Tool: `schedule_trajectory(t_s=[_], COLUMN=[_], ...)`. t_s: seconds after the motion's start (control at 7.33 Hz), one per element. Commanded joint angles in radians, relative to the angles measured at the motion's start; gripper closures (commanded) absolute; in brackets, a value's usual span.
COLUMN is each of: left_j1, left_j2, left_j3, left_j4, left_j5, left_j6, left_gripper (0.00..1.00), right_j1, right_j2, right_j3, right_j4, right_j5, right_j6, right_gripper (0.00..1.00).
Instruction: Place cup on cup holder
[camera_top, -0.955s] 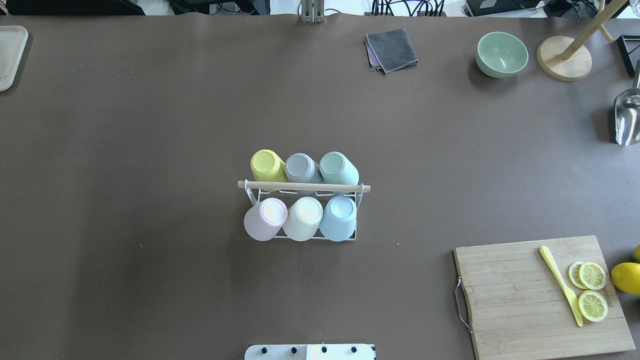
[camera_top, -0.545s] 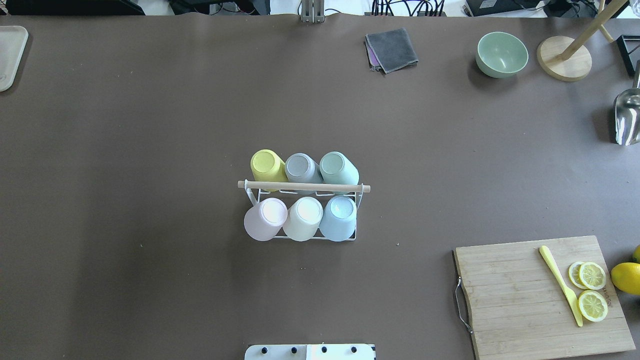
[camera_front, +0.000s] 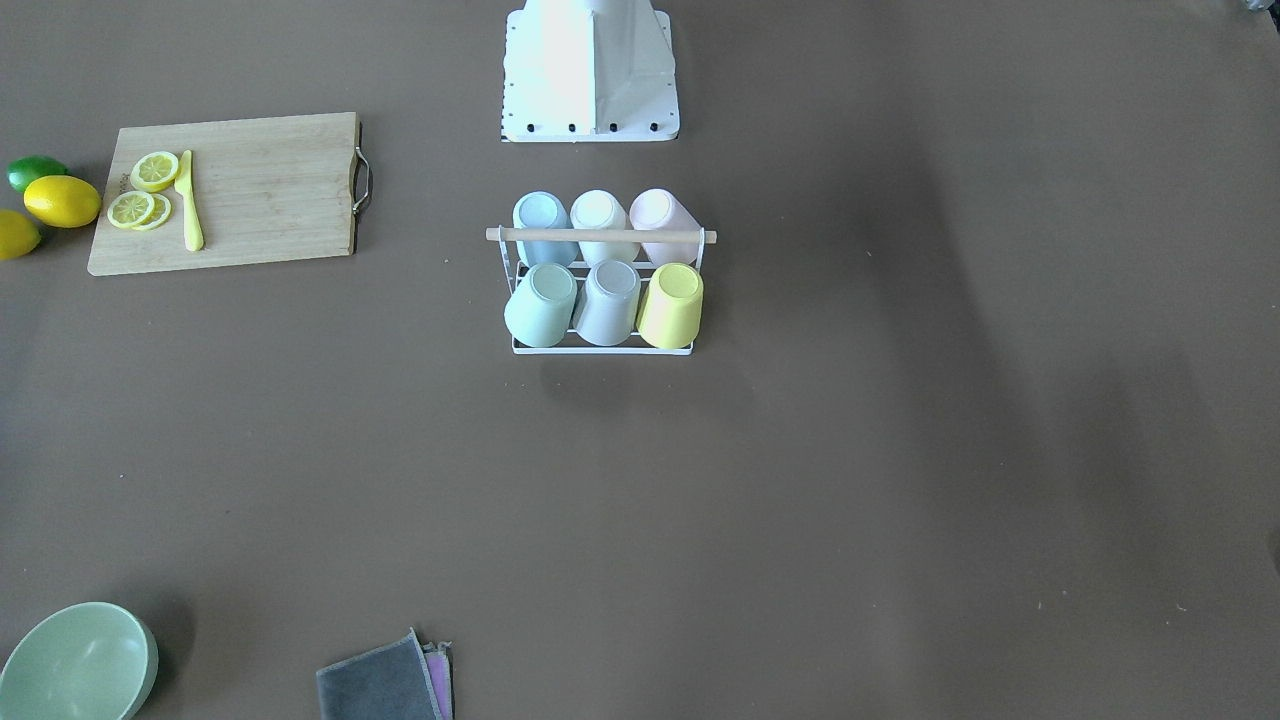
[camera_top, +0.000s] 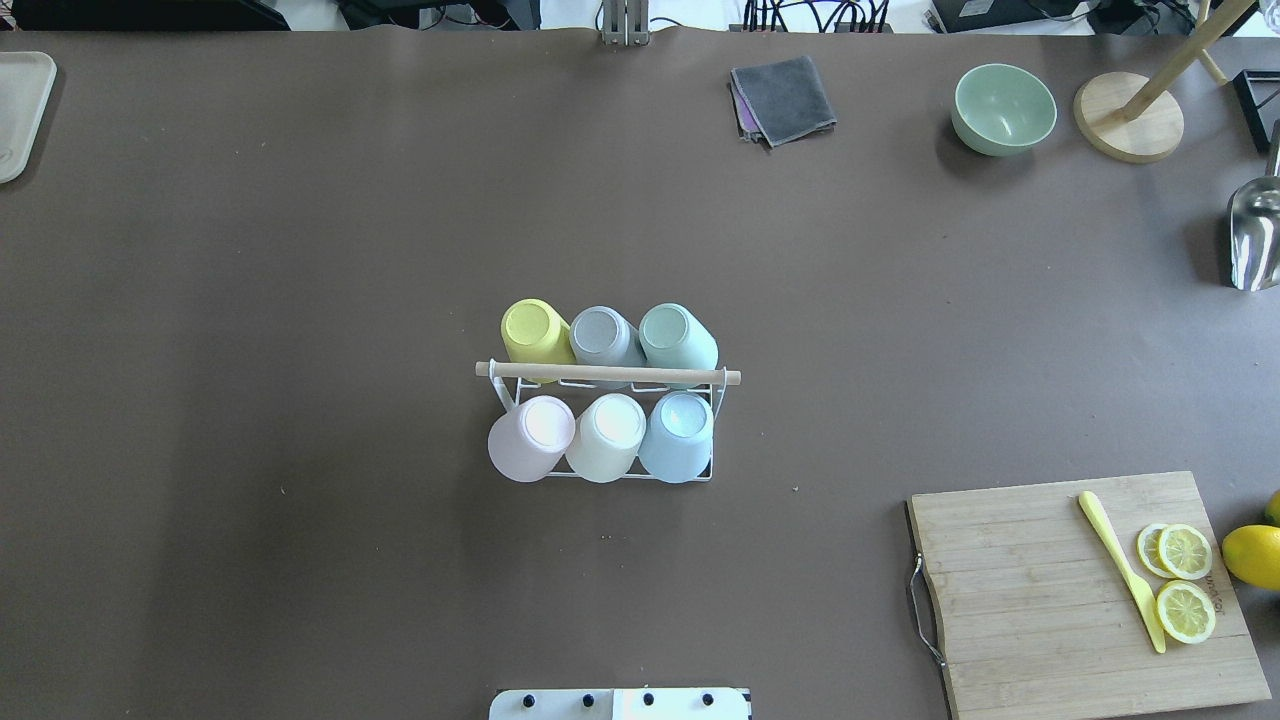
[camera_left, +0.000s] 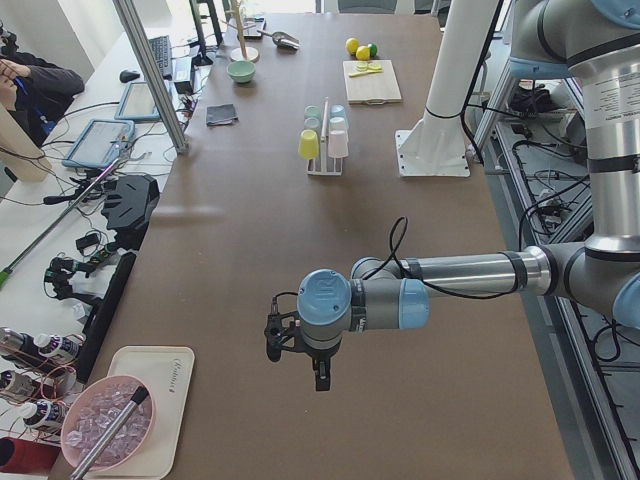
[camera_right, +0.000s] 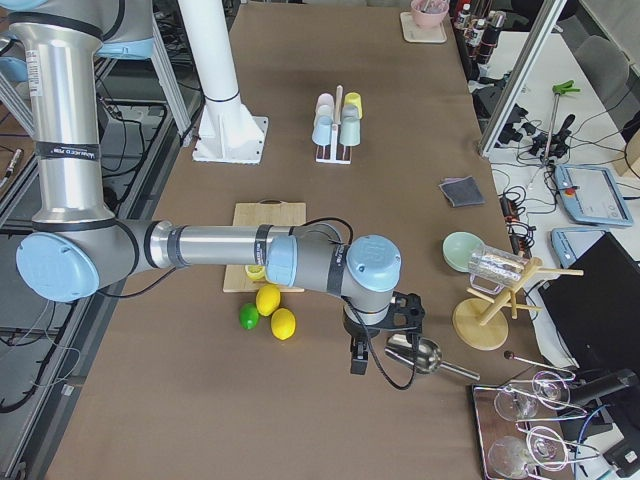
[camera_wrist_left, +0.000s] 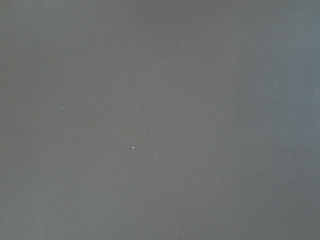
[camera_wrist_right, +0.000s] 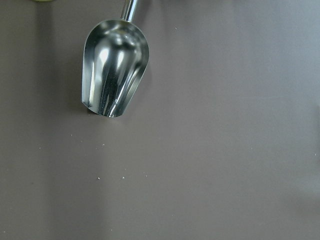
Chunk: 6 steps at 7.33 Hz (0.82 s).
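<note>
The cup holder (camera_top: 607, 374), a white wire rack with a wooden rod on top, stands mid-table and also shows in the front view (camera_front: 600, 235). Several pastel cups sit upside down on its prongs: yellow (camera_top: 534, 331), grey (camera_top: 603, 335) and green (camera_top: 677, 336) in the far row, pink (camera_top: 531, 438), cream (camera_top: 608, 436) and blue (camera_top: 678, 436) in the near row. My left gripper (camera_left: 296, 365) hovers over bare table far from the rack. My right gripper (camera_right: 385, 340) hangs above a metal scoop (camera_wrist_right: 115, 67). I cannot tell whether either gripper is open or shut.
A wooden cutting board (camera_top: 1040, 600) with lemon slices (camera_top: 1185, 551) and a yellow knife (camera_top: 1120, 570) lies near right. A green bowl (camera_top: 1003, 108), grey cloth (camera_top: 783, 98) and wooden stand (camera_top: 1128, 115) sit at the far edge. A tray (camera_top: 18, 110) is far left.
</note>
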Motion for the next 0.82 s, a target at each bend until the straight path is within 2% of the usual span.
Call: schedule_trajectory(t_s=[0.0,0.41,0.68], left_j1=[0.037,0.105,0.133], left_j2=[-0.016,-0.071,-0.074], left_j3=[-0.002,-0.008,-0.018], left_j4=[-0.048,-0.047,-0.048], left_j5=[-0.001,-0.003,-0.004], left_j6=[-0.068,-0.07,-0.17], left_gripper=[0.01,0.02,0.02], right_j1=[0.0,0.0,0.0], right_j2=[0.001,0.001,0.001], right_j3=[0.0,0.0,0.0], right_j4=[0.0,0.0,0.002], right_j5=[0.0,0.0,-0.002], right_j6=[0.003,0.003,0.001], right_gripper=[0.0,0.0,0.0])
